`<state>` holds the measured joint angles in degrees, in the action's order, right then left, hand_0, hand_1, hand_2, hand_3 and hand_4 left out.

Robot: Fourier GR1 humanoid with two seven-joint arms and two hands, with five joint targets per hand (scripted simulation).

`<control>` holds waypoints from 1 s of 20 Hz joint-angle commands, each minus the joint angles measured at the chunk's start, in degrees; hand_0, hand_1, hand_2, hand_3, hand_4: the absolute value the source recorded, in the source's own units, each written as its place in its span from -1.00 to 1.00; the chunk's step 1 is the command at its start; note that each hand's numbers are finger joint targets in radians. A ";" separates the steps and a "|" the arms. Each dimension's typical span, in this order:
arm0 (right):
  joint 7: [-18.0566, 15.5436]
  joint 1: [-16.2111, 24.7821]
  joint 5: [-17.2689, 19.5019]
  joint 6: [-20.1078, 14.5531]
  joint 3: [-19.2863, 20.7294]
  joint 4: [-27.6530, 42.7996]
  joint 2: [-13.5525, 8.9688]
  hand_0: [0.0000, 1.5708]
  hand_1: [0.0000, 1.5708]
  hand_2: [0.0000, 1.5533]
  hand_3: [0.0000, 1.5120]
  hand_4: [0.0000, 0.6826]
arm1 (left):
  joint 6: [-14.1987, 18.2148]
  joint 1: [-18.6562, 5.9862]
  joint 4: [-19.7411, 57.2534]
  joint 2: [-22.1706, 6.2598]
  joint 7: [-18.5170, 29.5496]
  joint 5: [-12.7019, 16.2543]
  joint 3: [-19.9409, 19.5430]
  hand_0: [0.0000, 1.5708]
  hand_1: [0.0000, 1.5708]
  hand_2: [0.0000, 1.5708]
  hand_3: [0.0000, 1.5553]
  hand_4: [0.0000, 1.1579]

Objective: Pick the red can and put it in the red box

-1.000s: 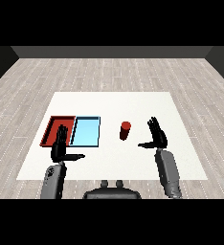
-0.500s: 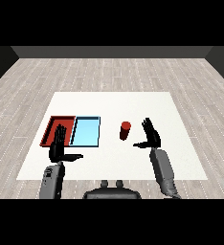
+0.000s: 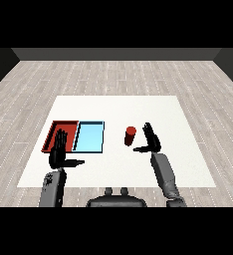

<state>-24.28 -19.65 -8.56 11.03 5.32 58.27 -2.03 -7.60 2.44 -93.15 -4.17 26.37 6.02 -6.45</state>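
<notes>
- Left black hand (image 3: 58,152): slender dark fingers and a thumb, matt, set on a grey wrist.
- Right black hand (image 3: 151,141): same build and colour.
- Two grey forearms: smooth rounded casings, the left one (image 3: 52,188) bearing small dark marks.

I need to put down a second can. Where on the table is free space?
Free: the table's far strip beyond both trays, and its right side past the right hand. Crowded: between the light blue tray, red can and right hand.

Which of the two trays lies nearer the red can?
The light blue tray; it sits between the red tray and the red can.
</notes>
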 commanded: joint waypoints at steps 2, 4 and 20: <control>-0.69 -3.85 0.43 -2.54 0.16 -4.20 1.31 -1.00 -1.00 -1.00 -1.00 -1.00 | 0.81 -2.78 2.92 0.46 0.03 0.12 -0.41 -1.00 -1.00 -1.00 -1.00 -1.00; -2.61 -3.48 -0.37 -1.51 -0.79 -6.31 1.96 -1.00 -1.00 -1.00 -1.00 -1.00 | -0.65 -1.09 4.77 -0.22 3.68 0.45 -1.51 -1.00 -1.00 -1.00 -1.00 -1.00; -2.30 -7.33 -2.82 -0.59 -0.02 -12.62 0.46 -1.00 -1.00 -1.00 -1.00 -1.00 | 0.34 -4.28 5.99 0.01 1.87 0.16 -1.09 -1.00 -1.00 -1.00 -1.00 -1.00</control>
<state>-29.70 -28.77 -10.83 10.43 5.62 41.80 -0.92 -7.40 1.37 -90.33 -3.64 28.01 6.06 -6.79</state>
